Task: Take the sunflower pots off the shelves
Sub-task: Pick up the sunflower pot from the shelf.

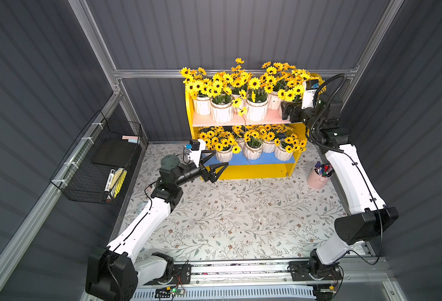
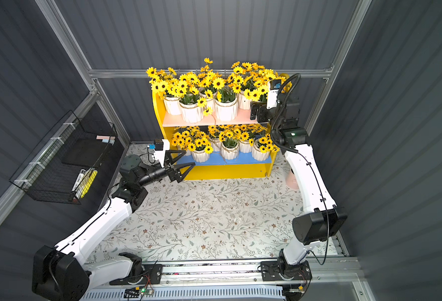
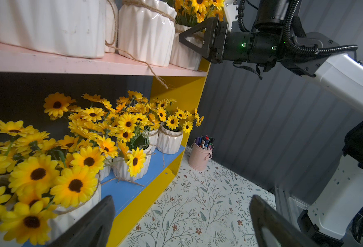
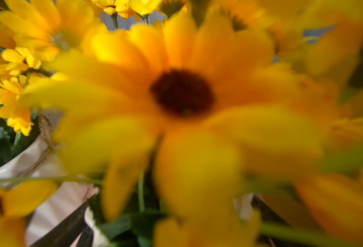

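Reaching: right end effector (image 1: 286,112) spread wide at the end sunflower pot (image 3: 183,56) on the pink board (image 3: 48,62), holding nothing; left end effector (image 1: 221,158) likewise spread, empty; next: close, lift out

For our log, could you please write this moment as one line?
left jaws: open beside lower end pot, blue board | right jaws: open at upper end pot, pink board | off shelves: none

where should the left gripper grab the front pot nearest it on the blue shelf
Grip the sunflower pot by its ribbed body, below the twine, coming level from the open front: flowers crowd its top and the pink board sits overhead.
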Motion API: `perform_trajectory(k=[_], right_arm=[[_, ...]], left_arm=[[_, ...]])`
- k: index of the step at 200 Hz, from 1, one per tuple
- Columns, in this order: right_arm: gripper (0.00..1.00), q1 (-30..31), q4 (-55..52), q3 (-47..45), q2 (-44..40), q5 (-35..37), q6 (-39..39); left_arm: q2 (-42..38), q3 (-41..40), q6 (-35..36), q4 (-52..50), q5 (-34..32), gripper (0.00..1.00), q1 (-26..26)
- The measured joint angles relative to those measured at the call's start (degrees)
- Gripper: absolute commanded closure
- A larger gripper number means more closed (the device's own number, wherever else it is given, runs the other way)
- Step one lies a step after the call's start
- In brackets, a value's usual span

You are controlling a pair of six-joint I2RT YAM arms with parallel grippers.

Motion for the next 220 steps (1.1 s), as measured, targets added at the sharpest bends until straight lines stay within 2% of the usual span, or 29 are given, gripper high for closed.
perform_trajectory(k=[35, 58, 69, 79, 88, 119, 129, 220], right_arm=[[0.16, -0.26, 1.44, -0.96, -0.22, -1.11, -0.52], [0.30, -0.26, 3.06, -2.19, -0.61, -1.27, -0.50], [0.41, -0.28, 3.67, -2.69, -0.79, -1.31, -0.50], [0.47, -0.26, 4.24, -3.28, -1.07, -1.31, -0.50], [0.59, -0.28, 4.90, -3.89, -1.36, -1.29, -0.50], [0.84, -0.28, 7.08, -6.49, -2.75, -0.90, -0.46], [1.00, -0.28, 7.23, -6.97, -3.17, -0.81, -0.44], [1.00, -0.61, 8.68, -9.68, -5.35, -1.90, -0.52]], left_arm=[[-0.11, -0.07, 0.20, -0.04, 0.17, 0.01, 0.00], [-0.35, -0.11, 0.44, 0.00, 0.37, 0.01, 0.00], [-0.42, -0.11, 0.57, -0.02, 0.44, 0.01, 0.00], [-0.44, -0.11, 0.59, -0.02, 0.55, 0.00, 0.00], [-0.48, -0.11, 0.59, -0.02, 0.57, 0.01, 0.00], [-0.63, -0.22, 0.66, -0.02, 0.57, 0.01, 0.00], [-0.66, -0.22, 0.79, -0.02, 0.57, 0.00, 0.00], [-0.66, -0.22, 1.25, -0.04, 0.57, 0.01, 0.00]])
